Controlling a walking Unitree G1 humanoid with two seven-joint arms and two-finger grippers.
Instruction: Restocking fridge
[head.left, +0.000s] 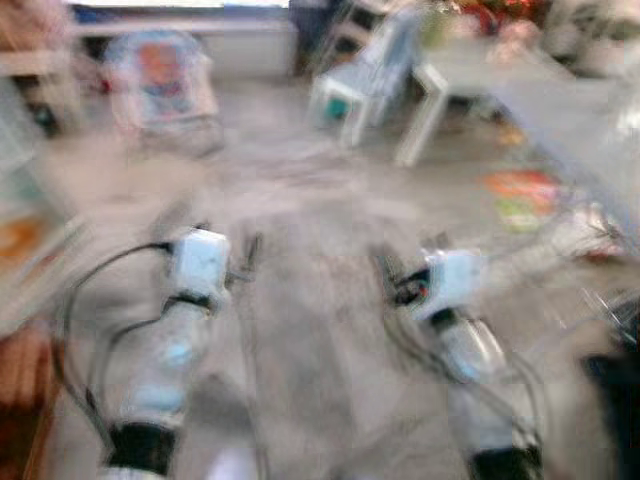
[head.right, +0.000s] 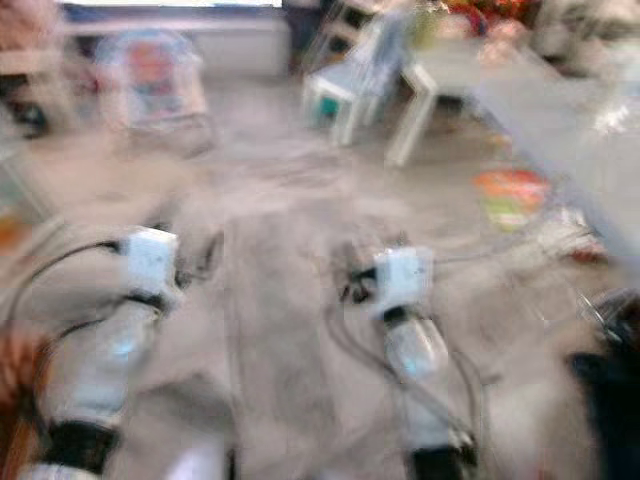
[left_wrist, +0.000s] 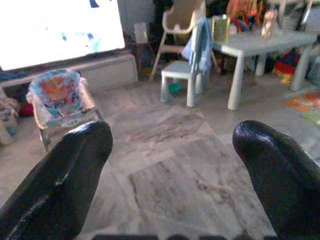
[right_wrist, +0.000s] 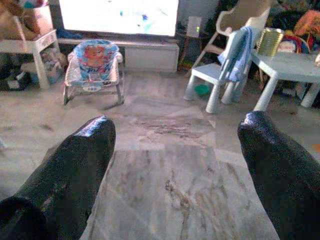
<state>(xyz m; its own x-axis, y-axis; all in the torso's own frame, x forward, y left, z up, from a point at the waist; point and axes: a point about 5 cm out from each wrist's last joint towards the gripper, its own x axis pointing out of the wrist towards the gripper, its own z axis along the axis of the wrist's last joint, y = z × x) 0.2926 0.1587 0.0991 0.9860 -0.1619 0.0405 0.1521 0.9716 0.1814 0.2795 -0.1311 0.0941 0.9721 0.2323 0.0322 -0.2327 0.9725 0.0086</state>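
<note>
Well, both silver arms reach forward over a grey marbled stone floor (right_wrist: 165, 150), and the head views are blurred. The left tool (left_wrist: 172, 165) has its two black fingers (left_wrist: 65, 175) spread wide with nothing between them, and the right tool (right_wrist: 175, 165) likewise stands spread and empty over the floor. Ahead of them, a baby bouncer seat with a colourful patterned cover (right_wrist: 94, 65) stands on the floor before a low white TV unit (right_wrist: 150, 52) that carries a bright screen (right_wrist: 120, 15). Beside it, a small pale-blue plastic chair (right_wrist: 212, 75) with a blue cloth draped over its back (right_wrist: 235, 45) stands just beside a pale-blue plastic desk (right_wrist: 290, 65); a yellowish metal tin (right_wrist: 270, 41) stands near the desk's corner. Colourful flat mats (head.left: 522, 195) lie on the floor on the near side of the desk. No fridge or goods for restocking can be made out.
</note>
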